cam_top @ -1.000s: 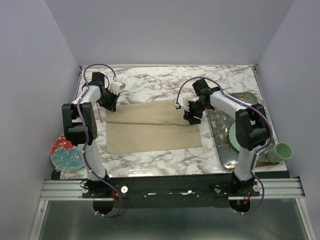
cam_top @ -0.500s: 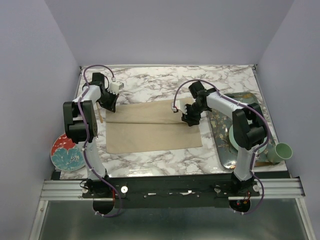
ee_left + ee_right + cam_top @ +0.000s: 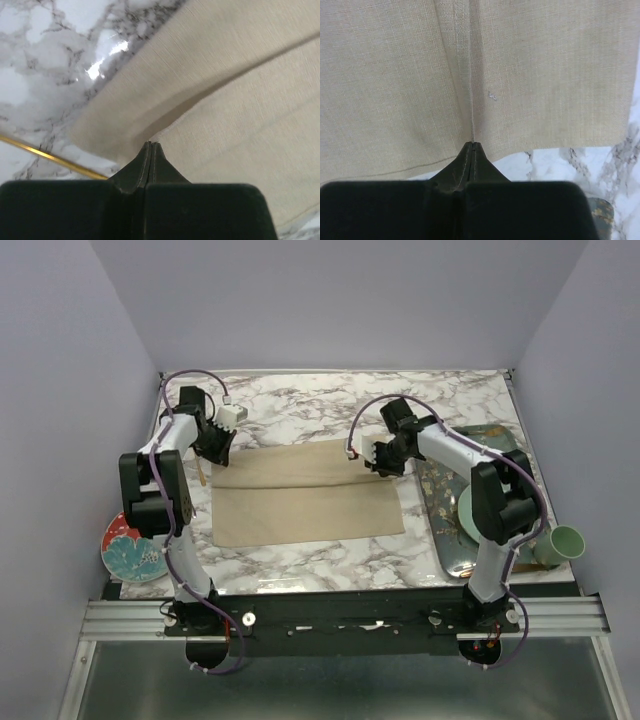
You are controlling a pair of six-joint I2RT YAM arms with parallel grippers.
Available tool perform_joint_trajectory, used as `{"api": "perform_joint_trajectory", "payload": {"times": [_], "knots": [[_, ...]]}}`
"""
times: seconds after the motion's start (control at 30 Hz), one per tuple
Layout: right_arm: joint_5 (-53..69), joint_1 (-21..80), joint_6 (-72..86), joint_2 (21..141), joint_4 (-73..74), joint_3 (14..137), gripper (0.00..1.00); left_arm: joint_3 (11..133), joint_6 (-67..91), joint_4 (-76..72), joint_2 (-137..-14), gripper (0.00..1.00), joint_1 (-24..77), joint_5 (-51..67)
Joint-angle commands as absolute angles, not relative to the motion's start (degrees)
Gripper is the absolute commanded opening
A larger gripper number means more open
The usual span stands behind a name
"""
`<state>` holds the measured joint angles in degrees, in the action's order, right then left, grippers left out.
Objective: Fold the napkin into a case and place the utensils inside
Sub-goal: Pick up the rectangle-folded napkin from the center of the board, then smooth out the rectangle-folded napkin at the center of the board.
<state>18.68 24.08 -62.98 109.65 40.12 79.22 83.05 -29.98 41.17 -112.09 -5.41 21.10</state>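
Left hand (image 3: 220, 452) clenched on the far left corner of the napkin (image 3: 310, 502), fingertips (image 3: 151, 148) pinching a raised fold of cloth. Right hand (image 3: 385, 462) likewise clenched on the far right edge, where a crease runs straight into the tips. Napkin lies spread mid-worktop (image 3: 300, 400), with a strip along its far edge doubled over the rest. Thin gold utensil (image 3: 50, 156) rests on the marble just left of the cloth. Dark tray (image 3: 450, 552) carrying a pale green plate (image 3: 463, 512) stands at right, with a green cup (image 3: 563, 543) beside it. Red patterned plate (image 3: 125, 550) sits at near left.
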Motion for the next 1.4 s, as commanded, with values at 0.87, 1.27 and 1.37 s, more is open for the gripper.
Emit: {"api": "perform_joint_trajectory", "payload": {"times": [0.87, 1.27, 1.37], "knots": [[19.0, 27.0, -59.2, 100.7, 48.9, 72.8, 0.01, 52.9, -55.7, 46.3, -82.9, 0.00, -6.0, 21.9], [22.1, 28.8, -57.0, 94.6, 56.4, 68.3, 0.01, 48.7, -62.1, 52.7, -72.3, 0.00, -6.1, 17.1], [21.6, 30.4, -56.0, 94.9, 53.4, 65.0, 0.01, 46.7, -62.8, 52.8, -71.9, 0.00, -6.0, 17.0]]}}
